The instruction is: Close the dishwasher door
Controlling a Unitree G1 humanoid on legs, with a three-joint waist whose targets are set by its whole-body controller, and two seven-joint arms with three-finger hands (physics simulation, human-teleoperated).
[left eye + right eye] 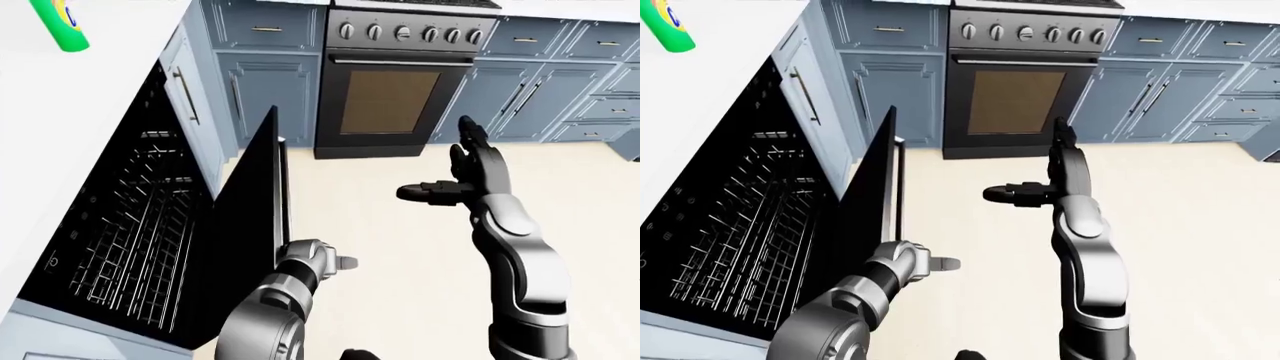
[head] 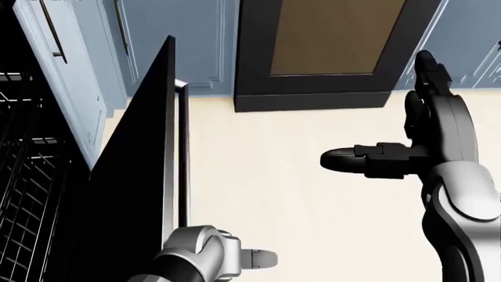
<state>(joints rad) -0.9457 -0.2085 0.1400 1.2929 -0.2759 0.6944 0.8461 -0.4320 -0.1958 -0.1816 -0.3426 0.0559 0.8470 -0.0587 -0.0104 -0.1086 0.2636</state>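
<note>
Dishwasher door [image 1: 250,225]: part-raised, lower left. Left hand [image 1: 312,261]: against door edge to push, grip unclear. Right hand [image 1: 470,176]: splayed, idle.

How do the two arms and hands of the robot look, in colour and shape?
Both arms are smooth, rounded silver-grey shells with darker joints. The right hand is black, with long blocky segmented fingers. The left hand shows a silver-grey rounded body and one short grey finger. No cables or markings show.

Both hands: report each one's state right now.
Left hand: fist-like against the outer face of the dishwasher door; grip cannot be told.
Right hand: open, fingers spread, holding nothing.
</note>
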